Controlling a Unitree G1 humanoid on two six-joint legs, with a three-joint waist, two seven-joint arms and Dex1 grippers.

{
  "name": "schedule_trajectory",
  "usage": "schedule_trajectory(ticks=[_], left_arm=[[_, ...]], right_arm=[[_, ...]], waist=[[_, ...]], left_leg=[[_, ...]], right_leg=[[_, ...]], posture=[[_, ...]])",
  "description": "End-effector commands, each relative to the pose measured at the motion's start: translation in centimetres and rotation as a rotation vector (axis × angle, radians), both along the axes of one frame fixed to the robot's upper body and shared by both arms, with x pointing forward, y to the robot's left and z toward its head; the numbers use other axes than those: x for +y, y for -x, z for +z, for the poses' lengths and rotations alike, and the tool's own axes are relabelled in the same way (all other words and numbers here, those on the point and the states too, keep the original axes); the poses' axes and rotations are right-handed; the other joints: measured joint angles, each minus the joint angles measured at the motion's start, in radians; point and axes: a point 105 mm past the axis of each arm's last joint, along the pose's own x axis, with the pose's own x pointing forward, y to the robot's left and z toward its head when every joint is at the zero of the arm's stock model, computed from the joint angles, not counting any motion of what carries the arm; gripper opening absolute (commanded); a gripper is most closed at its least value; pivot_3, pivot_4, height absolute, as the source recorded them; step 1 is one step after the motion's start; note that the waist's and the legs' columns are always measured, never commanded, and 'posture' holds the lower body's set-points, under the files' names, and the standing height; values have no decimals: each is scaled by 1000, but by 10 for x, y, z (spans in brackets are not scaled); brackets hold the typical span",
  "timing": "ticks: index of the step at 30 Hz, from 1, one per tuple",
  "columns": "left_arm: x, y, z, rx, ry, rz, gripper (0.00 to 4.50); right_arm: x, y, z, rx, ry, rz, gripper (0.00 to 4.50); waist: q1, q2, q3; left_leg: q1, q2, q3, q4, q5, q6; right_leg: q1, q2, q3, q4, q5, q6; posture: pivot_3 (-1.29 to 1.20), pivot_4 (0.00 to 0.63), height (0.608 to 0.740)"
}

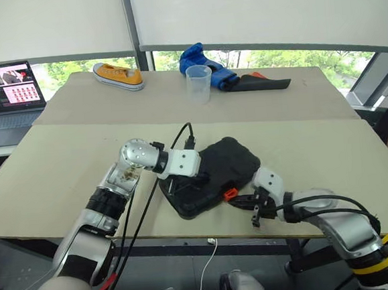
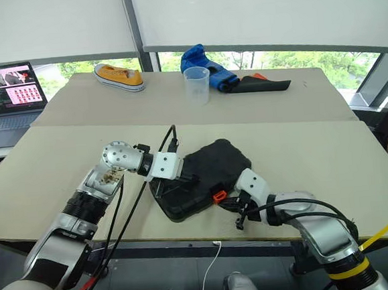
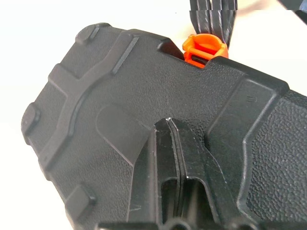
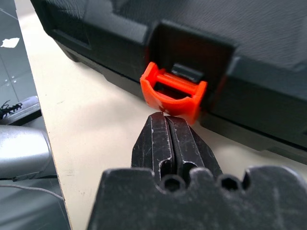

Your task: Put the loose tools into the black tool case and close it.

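The black tool case (image 1: 213,176) lies with its lid down on the near part of the beige table (image 1: 329,154), close to the front edge and turned at an angle to it. Its small orange latch (image 4: 173,96) sits on the side wall facing the table's front edge and stands swung outward from its recess, not snapped flat. The left gripper (image 3: 169,125) rests on top of the lid, fingers pressed together with nothing between them, tips on the textured black plastic. The right gripper (image 4: 169,120) is at the front wall of the case, fingers likewise pressed together and empty, with the tips just under the orange latch and touching or nearly touching it; contact cannot be confirmed. A black cable (image 1: 180,136) runs from the left wrist back over the table edge. At the far side of the table, well apart from the case, stand a clear plastic cup (image 1: 198,83), a yellow sneaker (image 1: 118,76), and a blue glove (image 1: 204,62) beside a flat black pouch (image 1: 264,83). An open laptop (image 1: 5,99) sits on a separate surface off the table's far left corner.
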Motion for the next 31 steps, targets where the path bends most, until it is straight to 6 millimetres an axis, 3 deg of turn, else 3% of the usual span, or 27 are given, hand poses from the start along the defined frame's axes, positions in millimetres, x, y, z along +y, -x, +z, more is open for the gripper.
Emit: schedule_trajectory(ticks=[1,7,12,13,14,17,24,25,28,31], left_arm=[[7,8,-44,87,-154,-7,46],[8,7,-45,90,-150,0,46],[23,0,-33,189,-74,116,46],[28,-1,-26,236,-32,154,558],[35,-1,-19,285,12,189,692],[63,3,3,391,120,287,1691],[134,38,73,574,396,490,4231],[139,42,77,570,405,511,4470],[159,60,78,548,382,572,4470],[165,65,74,527,385,605,4470]], right_arm=[[12,-8,47,-185,-73,41,0],[10,-9,34,-163,-42,41,0],[-4,6,39,-122,-50,48,0],[-10,12,41,-107,-47,58,593],[-16,18,45,-98,-44,74,745],[-35,33,60,-84,-40,100,1753],[-85,43,109,-39,-95,74,4235],[-90,42,114,-43,-100,68,4454],[-103,43,122,-33,-74,102,4454],[-103,40,122,-20,-75,119,4454]], waist=[[-1,0,0],[-2,0,-3],[2,1,-5],[2,1,-5],[2,1,-5],[-5,1,-5],[4,-1,-1],[5,-1,0],[18,0,0],[22,0,1]], left_leg=[[0,0,0,0,0,0],[1,1,0,0,0,0],[1,1,0,0,0,0],[1,1,0,0,0,0],[1,1,0,0,0,0],[1,1,0,-1,0,1],[1,1,-2,-7,0,-1],[0,1,-2,-6,0,-1],[1,-1,-4,-8,-1,0],[1,-2,-4,-9,-1,1]], right_leg=[[0,0,0,0,0,0],[1,0,0,1,0,0],[1,0,0,1,0,0],[0,0,0,1,0,0],[0,0,0,1,0,-1],[-2,2,0,-2,0,-1],[-6,2,0,-3,-1,-2],[-7,2,0,-4,-1,-2],[-4,-1,-1,-5,-2,0],[-4,-2,-1,-6,-3,1]], posture=[[0,150,724],[0,150,724],[0,150,724],[0,150,724],[0,150,724],[0,150,724],[0,150,724],[0,150,724],[0,150,724],[0,150,724]])
